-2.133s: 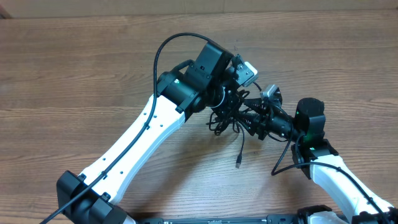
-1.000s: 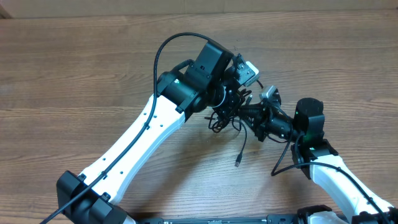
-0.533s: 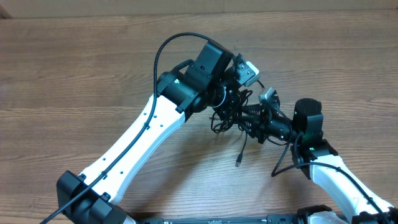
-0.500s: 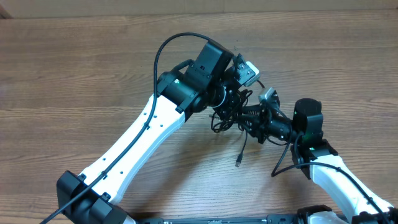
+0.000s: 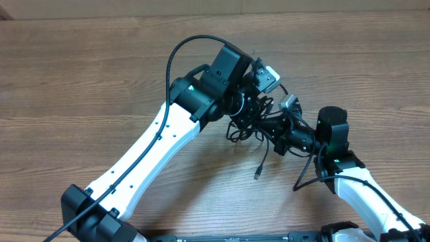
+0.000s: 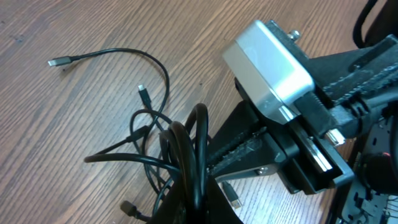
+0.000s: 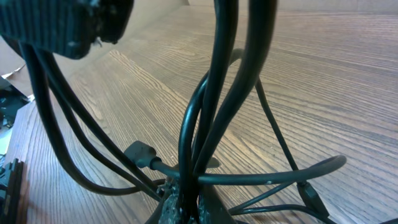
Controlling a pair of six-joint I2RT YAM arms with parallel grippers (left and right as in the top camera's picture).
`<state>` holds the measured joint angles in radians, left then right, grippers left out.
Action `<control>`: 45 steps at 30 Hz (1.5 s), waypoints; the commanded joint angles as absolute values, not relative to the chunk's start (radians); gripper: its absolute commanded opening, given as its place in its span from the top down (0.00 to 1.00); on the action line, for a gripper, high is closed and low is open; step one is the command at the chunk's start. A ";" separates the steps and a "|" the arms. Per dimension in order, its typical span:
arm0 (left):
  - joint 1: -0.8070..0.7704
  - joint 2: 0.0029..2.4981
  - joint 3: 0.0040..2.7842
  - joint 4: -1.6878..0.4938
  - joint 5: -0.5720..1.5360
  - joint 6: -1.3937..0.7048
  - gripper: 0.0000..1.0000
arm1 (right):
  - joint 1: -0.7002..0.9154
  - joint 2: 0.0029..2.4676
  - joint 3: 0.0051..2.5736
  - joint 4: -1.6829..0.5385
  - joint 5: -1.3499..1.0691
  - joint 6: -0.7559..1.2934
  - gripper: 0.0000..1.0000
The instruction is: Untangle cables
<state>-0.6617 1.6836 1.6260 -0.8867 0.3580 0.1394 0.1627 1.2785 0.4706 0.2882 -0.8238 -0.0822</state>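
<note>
The cables (image 5: pixel 239 132) form a small black knot above the wooden table between my two arms. My left gripper (image 5: pixel 249 109) is shut on a looped bundle of the cables (image 6: pixel 186 149), which rises up between its fingers (image 6: pixel 198 202). From the right, my right gripper (image 5: pixel 263 125) reaches into the same knot. It is shut on two or three upright strands of the cables (image 7: pixel 217 106), pinched at its fingertips (image 7: pixel 186 208). Loose ends hang over the table, one with a silvery plug (image 6: pixel 57 61).
One loose cable end (image 5: pixel 257 176) hangs over the wood below the knot. A black plug (image 7: pixel 140 151) hangs in the air by my right fingers. The right wrist's silver camera housing (image 6: pixel 267 68) sits close beside my left gripper. Bare wooden table (image 5: pixel 80 81) lies around.
My right gripper has shut on several cable strands. My left gripper has stayed shut on its bundle in the same place.
</note>
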 commanded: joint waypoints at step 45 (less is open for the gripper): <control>-0.398 1.680 1.646 -1.078 -0.089 -0.635 0.96 | 0.013 1.279 0.479 0.790 -0.933 0.434 0.96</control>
<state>-0.4202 1.6836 1.6260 -1.0775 -0.0494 -0.5518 0.0566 1.2823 0.4706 0.7879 -0.9749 0.3279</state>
